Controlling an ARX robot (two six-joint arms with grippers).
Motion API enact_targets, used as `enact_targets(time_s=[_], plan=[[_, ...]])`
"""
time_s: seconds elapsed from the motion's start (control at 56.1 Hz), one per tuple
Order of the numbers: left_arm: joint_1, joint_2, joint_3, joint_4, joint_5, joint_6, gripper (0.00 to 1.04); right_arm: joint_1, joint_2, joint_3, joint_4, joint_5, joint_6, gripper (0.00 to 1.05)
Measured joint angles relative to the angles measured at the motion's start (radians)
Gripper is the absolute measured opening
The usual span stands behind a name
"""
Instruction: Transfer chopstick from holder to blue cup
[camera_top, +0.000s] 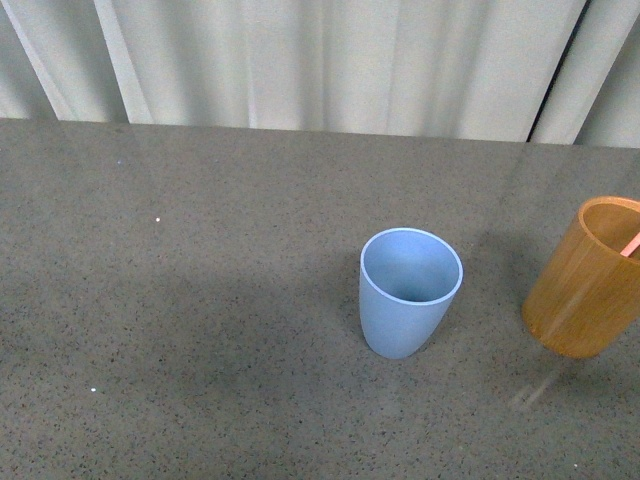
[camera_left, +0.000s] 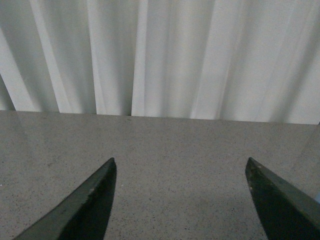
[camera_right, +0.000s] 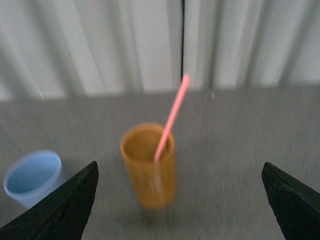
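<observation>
**Salmon-pink chopstick in the holder, both pincers spread wide**

Salmon-pink and thin, the chopstick (camera_top: 630, 244) stands inside the holder (camera_top: 585, 285), an orange-brown wooden cylinder at the right edge of the front view. Only a short piece of the stick shows there, against the holder's inner wall. The blue cup (camera_top: 410, 295) stands upright and empty on the grey speckled table (camera_top: 200, 300), to the left of the holder and apart from it, with bare table between them. A pale pleated curtain (camera_top: 300, 60) hangs behind the table. Neither arm shows in the front view.

The right wrist view is blurred. In it the chopstick (camera_right: 172, 117) leans in the holder (camera_right: 150, 175), its lower end inside and its upper part rising well above the rim. The blue cup (camera_right: 32, 177) sits beside the holder. The right gripper (camera_right: 180, 164) has its two dark fingers far apart and holds nothing; the holder is ahead of them, not touched.

In the left wrist view the left gripper (camera_left: 180, 162) is likewise spread wide and holds nothing, above bare table and facing the curtain.
</observation>
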Motion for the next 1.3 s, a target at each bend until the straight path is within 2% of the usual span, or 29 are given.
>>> enact_targets(time_s=[0.089,0.143,0.161,0.268,0.357,0.464,0.856,1.302], plan=[[0.000,0.000,0.000,0.000,0.000,0.000,0.93,-0.077,0.199,0.001,0.128,-0.103,0.006,0.95],[0.000,0.000,0.000,0.000,0.000,0.000,0.99,-0.126,0.327,0.004,0.240,-0.129,-0.003,0.95],[0.000,0.000,0.000,0.000,0.000,0.001,0.99,-0.137,0.355,0.006,0.251,-0.132,-0.003,0.95],[0.000,0.000,0.000,0.000,-0.002,0.000,0.98,-0.225,0.754,0.047,0.601,-0.242,-0.019,0.95],[0.000,0.000,0.000,0.000,0.000,0.001,0.98,-0.219,0.997,0.073,0.804,-0.296,-0.023,0.95],[0.000,0.000,0.000,0.000,-0.001,0.001,0.98,-0.199,1.145,0.102,0.926,-0.296,-0.026,0.95],[0.000,0.000,0.000,0.000,-0.001,0.000,0.98,-0.141,1.404,0.217,1.121,-0.242,-0.037,0.95],[0.000,0.000,0.000,0.000,-0.001,0.001,0.98,-0.075,1.553,0.419,1.121,-0.197,-0.029,0.95]])
